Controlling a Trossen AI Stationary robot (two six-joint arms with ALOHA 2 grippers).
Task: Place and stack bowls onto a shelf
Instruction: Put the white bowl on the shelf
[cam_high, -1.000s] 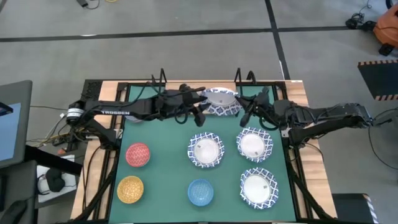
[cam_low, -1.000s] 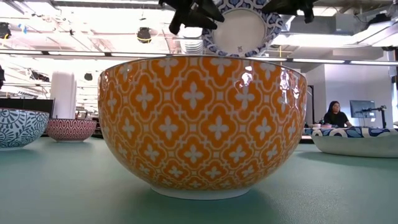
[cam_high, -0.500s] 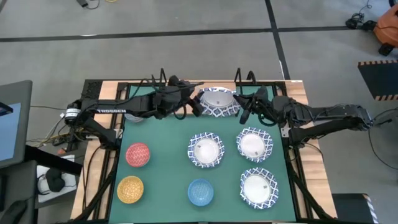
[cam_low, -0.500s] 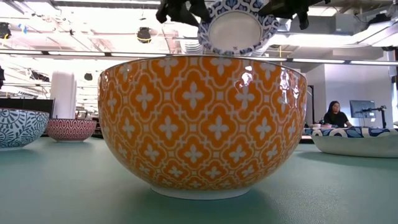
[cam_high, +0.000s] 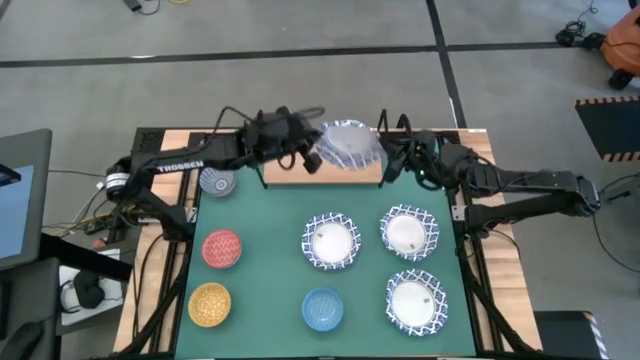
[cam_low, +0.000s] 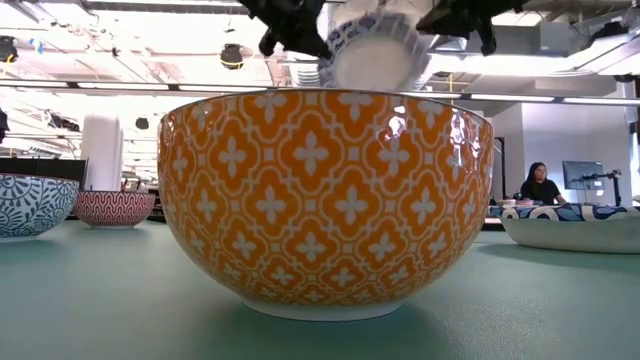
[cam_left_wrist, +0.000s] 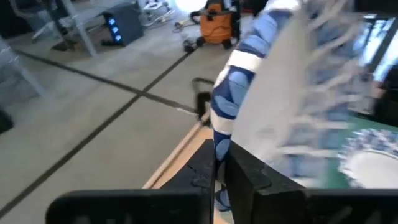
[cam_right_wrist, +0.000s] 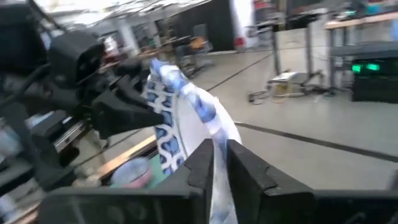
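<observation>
A white bowl with a blue lattice rim (cam_high: 350, 147) hangs tilted above the light-wood shelf (cam_high: 330, 176) at the table's far middle, blurred by motion. My left gripper (cam_high: 312, 160) is shut on its left rim and my right gripper (cam_high: 388, 160) is opening on its right rim. In the low view the bowl (cam_low: 370, 50) shows high up between both grippers. Three more white lattice bowls (cam_high: 331, 241) (cam_high: 408, 232) (cam_high: 416, 301) sit on their bases on the green mat. So do the red (cam_high: 221, 248), yellow (cam_high: 209, 304), blue (cam_high: 322, 308) and grey-blue (cam_high: 217, 181) bowls. My left gripper pinches the bowl's rim (cam_left_wrist: 219, 149) between its two fingers, one inside the bowl and one outside, coming level from the table's left. The bowl is lifted clear and stands steeply tilted. My right gripper has the opposite rim (cam_right_wrist: 217, 171) between its two fingers, coming level from the table's right.
Black upright posts (cam_high: 262, 125) (cam_high: 382, 122) stand at the shelf's far corners. The yellow bowl (cam_low: 325, 200) fills the low view's front. A person sits in the room behind (cam_low: 540, 185). Free mat lies between the shelf and the bowl rows.
My right gripper has carried the white bowl a little toward the table's far edge, still above the shelf. My left gripper, open a second ago beside the bowl, has shut on its left rim. The bowl has tipped and now shows blurred.
</observation>
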